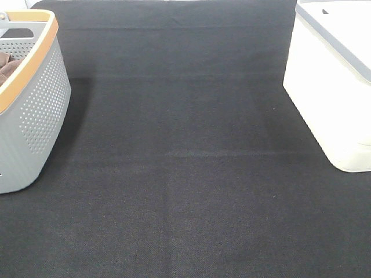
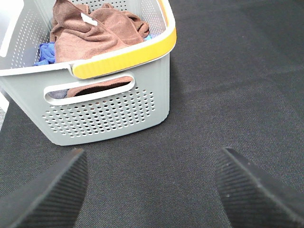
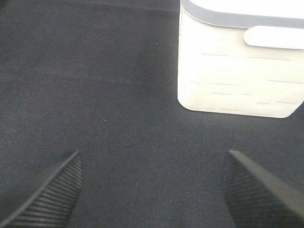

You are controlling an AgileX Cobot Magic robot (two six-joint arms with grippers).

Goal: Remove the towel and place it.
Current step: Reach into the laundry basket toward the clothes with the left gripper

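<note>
The reddish-brown plush towel (image 2: 90, 35) with a small white tag lies crumpled on top inside the grey perforated basket (image 2: 104, 111) with a yellow-orange rim. A sliver of brown cloth (image 1: 7, 65) shows in the basket (image 1: 35, 116) at the left edge of the high view. My left gripper (image 2: 152, 190) is open and empty over the black mat, in front of the basket and apart from it. My right gripper (image 3: 152, 190) is open and empty over the mat, short of the white bin. Neither gripper shows in the high view.
A white lidded bin (image 1: 330, 87) stands at the right edge; it also shows in the right wrist view (image 3: 237, 61). A blue cloth (image 2: 45, 52) lies in the basket beside the towel. The black mat (image 1: 185, 174) stretches between basket and bin.
</note>
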